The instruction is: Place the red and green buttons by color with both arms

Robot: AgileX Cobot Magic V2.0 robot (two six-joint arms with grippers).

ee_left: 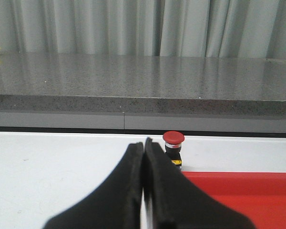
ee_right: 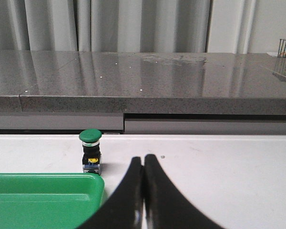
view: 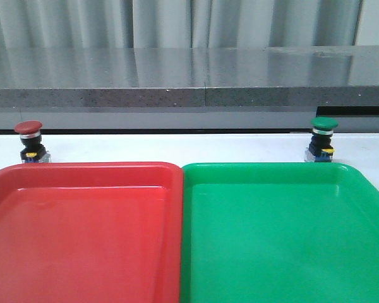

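We see red button [view: 29,141] upright on desk [view: 177,148] just behind red tray [view: 82,227]; green button [view: 322,139] upright just behind green tray [view: 284,233]. Both trays hold nothing. Our left hand [ee_left: 144,145] closed, gripping nothing, short of red button; right hand [ee_right: 144,160] likewise, beside green button. We judge buttons light, rigid, top-heavy; smooth domed caps slippery, so grip black body below cap.
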